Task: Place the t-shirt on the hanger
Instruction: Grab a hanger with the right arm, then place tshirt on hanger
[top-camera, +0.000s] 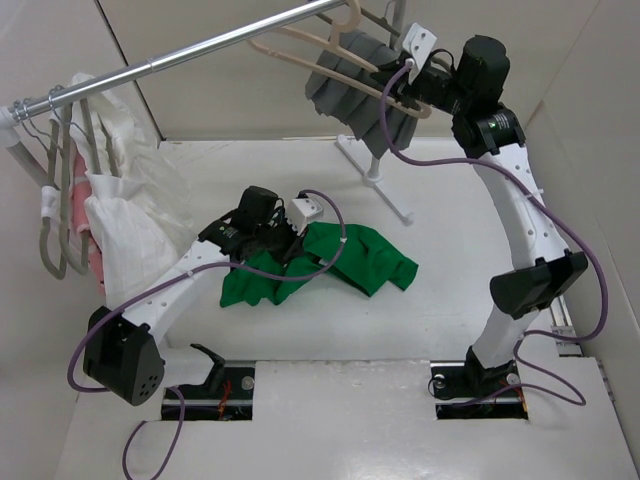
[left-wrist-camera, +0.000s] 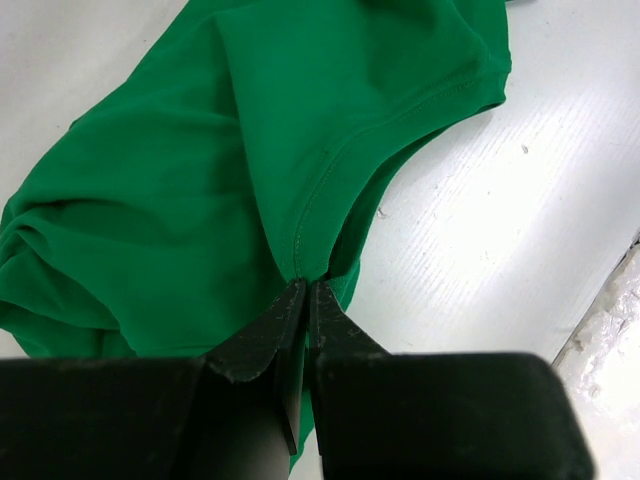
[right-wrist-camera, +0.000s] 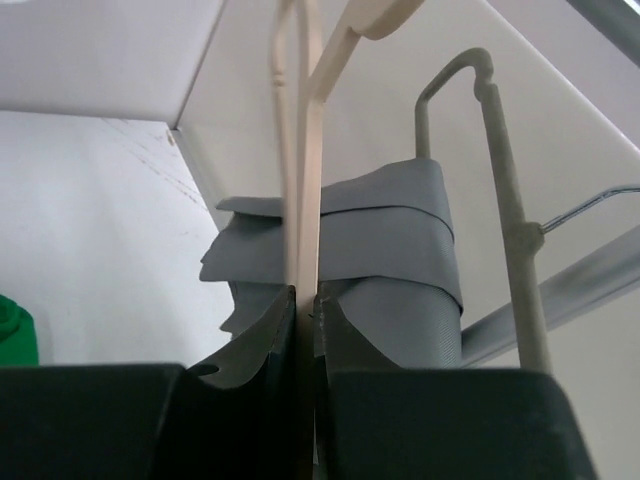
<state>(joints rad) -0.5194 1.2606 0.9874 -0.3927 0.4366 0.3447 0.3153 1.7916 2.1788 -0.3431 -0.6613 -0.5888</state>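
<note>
The bright green t-shirt (top-camera: 345, 262) lies crumpled on the white table, mid-left. My left gripper (top-camera: 283, 243) holds part of it up off the table, shut on a fold at a hemmed edge of the t-shirt (left-wrist-camera: 330, 150); the jaws pinch the fabric at the left gripper's tips (left-wrist-camera: 306, 285). The cream hanger (top-camera: 310, 45) hangs from the metal rail at the top. My right gripper (top-camera: 405, 88) is raised to it and shut on the hanger's thin cream bar (right-wrist-camera: 306, 200), which passes between the right gripper's tips (right-wrist-camera: 307, 295).
A grey pleated cloth (top-camera: 345, 90) hangs on a grey hanger (right-wrist-camera: 500, 200) just behind the cream one. White ribbed garments (top-camera: 125, 210) and a pink one hang on the rail (top-camera: 180, 52) at left. A white rack foot (top-camera: 375, 180) stands on the table.
</note>
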